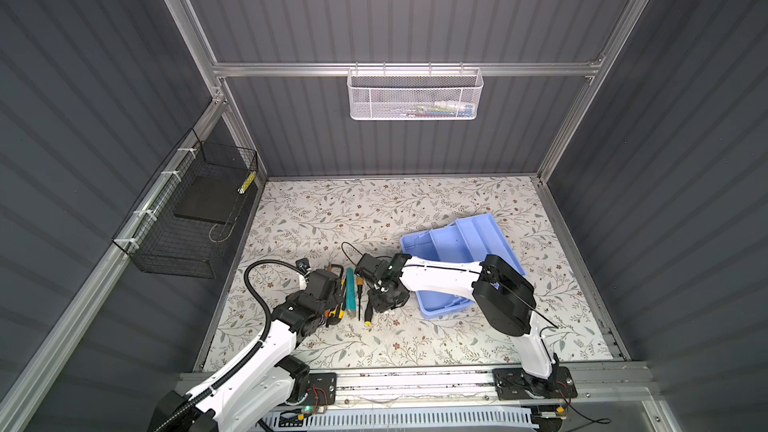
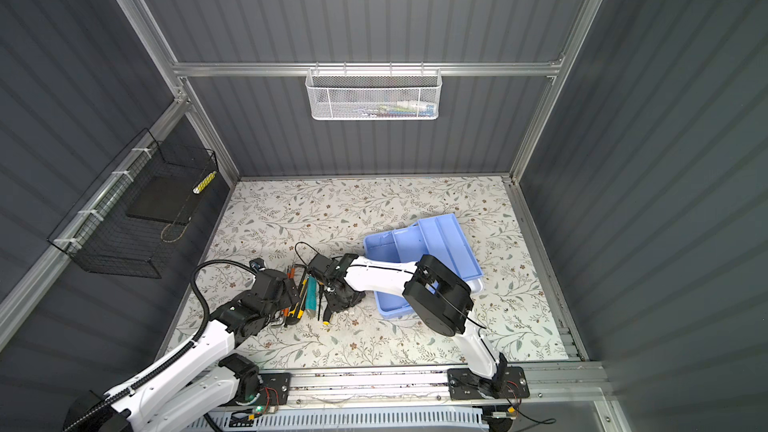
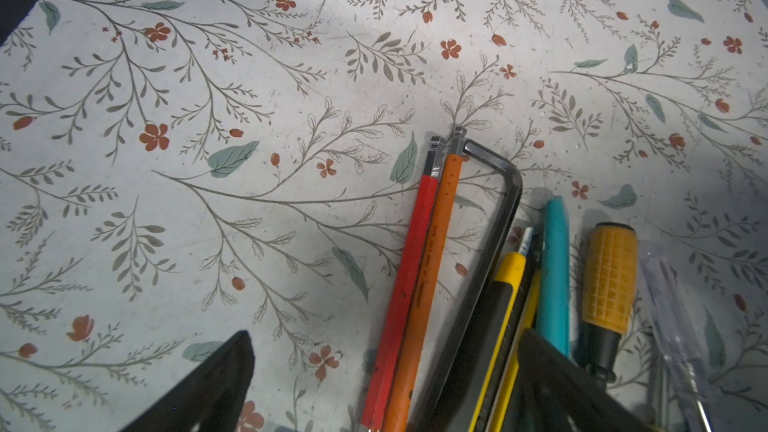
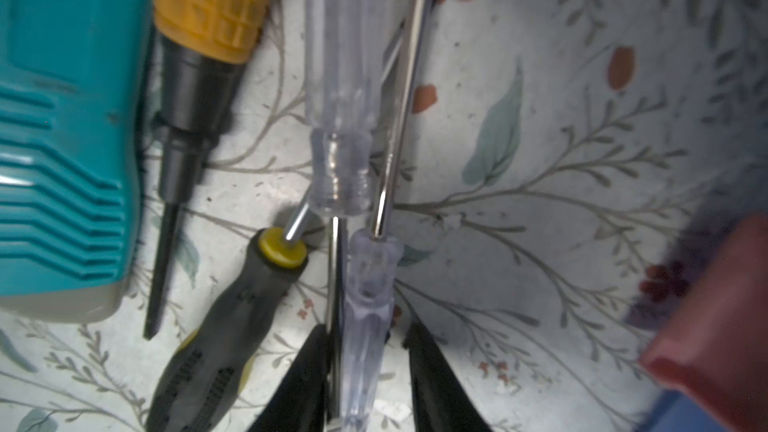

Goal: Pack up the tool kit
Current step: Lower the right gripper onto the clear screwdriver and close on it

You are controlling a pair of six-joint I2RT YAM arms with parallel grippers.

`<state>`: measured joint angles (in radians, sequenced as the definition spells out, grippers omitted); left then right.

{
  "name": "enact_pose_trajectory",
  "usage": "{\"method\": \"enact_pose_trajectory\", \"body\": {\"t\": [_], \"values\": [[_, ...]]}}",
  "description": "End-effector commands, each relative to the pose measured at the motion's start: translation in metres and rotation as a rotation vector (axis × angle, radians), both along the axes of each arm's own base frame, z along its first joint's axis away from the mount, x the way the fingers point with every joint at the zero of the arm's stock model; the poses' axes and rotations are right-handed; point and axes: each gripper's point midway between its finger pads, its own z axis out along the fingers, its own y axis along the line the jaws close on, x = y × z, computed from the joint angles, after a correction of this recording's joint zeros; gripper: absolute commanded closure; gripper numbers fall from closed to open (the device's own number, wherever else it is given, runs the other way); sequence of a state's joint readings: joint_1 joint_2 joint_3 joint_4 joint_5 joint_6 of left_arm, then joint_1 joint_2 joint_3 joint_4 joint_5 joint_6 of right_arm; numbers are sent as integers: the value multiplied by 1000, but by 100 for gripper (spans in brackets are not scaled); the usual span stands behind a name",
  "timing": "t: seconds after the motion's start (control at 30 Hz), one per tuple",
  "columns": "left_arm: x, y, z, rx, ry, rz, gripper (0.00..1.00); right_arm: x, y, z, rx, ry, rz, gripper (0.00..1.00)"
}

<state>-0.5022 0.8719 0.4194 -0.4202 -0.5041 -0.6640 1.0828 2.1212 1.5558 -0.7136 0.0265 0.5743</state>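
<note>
The blue box (image 1: pixel 436 309) of the tool kit is found right of the middle of the flowered table (image 1: pixel 415 209). Its divided tray (image 1: pixel 478 238) lies askew over its far end. Much of both is covered by the right arm in both top views. The small tools are laid in a row just left of the box, and most are masked there by the two wrists.

In the left wrist view the fingers of the left gripper (image 3: pixel 386 338) are held wide apart and empty, and are cut off by the frame edge. Between them a red hex key (image 3: pixel 403 284) and an orange hex key (image 3: pixel 432 263) are seen touching side by side. A dark hex key (image 3: pixel 507 214) and a yellow and black knife (image 3: pixel 503 297) lie there too, and a teal tool (image 3: pixel 555 276) is partly hidden behind one finger.

In the right wrist view the fingers of the right gripper (image 4: pixel 365 351) are set on either side of a clear-handled screwdriver (image 4: pixel 370 305). A sliver of table is seen beside one finger, so no clamp is shown. A blurred pink shape (image 4: pixel 715 317) at the frame edge cannot be identified.
</note>
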Motion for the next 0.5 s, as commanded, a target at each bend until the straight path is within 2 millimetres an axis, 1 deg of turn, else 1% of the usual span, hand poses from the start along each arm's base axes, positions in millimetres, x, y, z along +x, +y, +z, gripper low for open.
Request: {"method": "enact_pose_trajectory", "body": {"t": [0.0,0.13,0.2,0.33,0.47], "values": [[6,-3,10,-10,-26,-14,1,-5,-12,-15,-69,6,16,66],[6,-3,11,-14,-32,-16,0,-5,-7,-19,-54,24,25,68],[6,-4,11,-15,-31,-16,1,-4,-6,-19,-47,24,26,74],[6,-5,10,-14,-25,-28,1,1,-6,-12,-36,5,21,76],[7,-6,9,-12,-21,-29,1,6,-5,-5,-19,-18,16,81]]}}
